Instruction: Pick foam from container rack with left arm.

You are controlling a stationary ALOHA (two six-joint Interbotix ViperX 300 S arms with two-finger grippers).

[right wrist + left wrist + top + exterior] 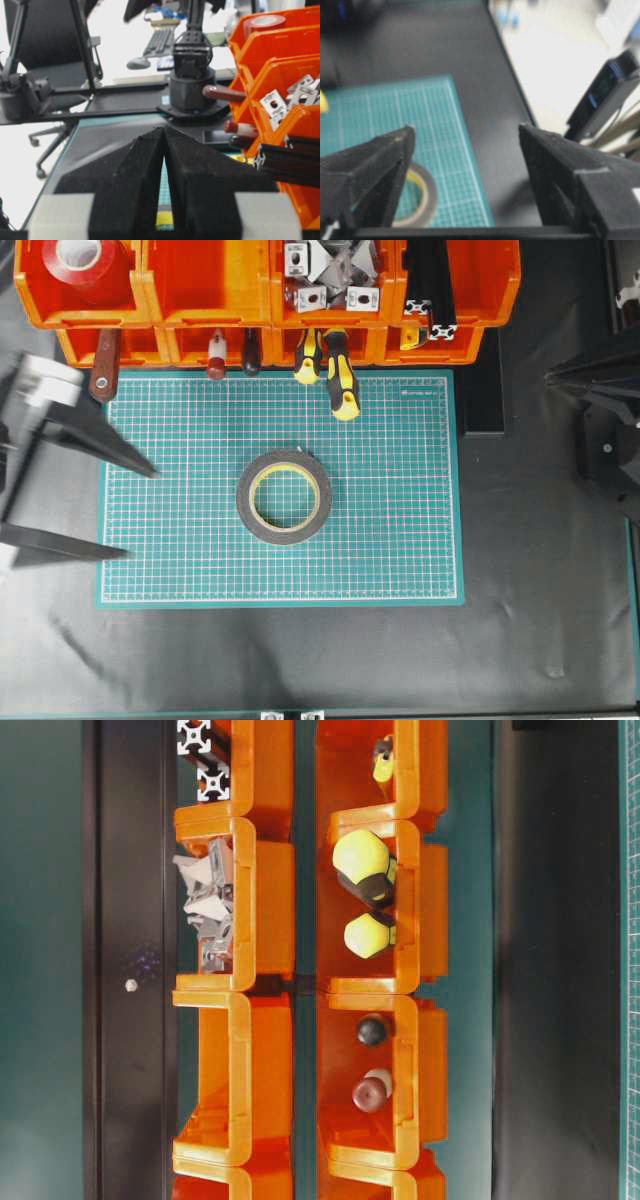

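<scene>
The foam (243,498), a dark grey ring with a yellow inner rim, lies flat in the middle of the green mat (400,500), well in front of the orange container rack (210,290). My left gripper (140,512) hovers over the mat's left edge, open and empty, its fingertips pointing towards the foam from about a hand's width away. In the left wrist view the foam (431,197) shows low beside the left finger, and nothing lies between the open fingers (405,137). My right gripper (548,376) rests shut and empty at the right, off the mat.
The rack's upper bins (260,1050) hold a red tape roll (85,262), metal brackets (330,275) and black extrusions (430,290). Yellow-handled tools (342,380) and a brown-handled tool (104,375) stick out of the lower bins over the mat's far edge.
</scene>
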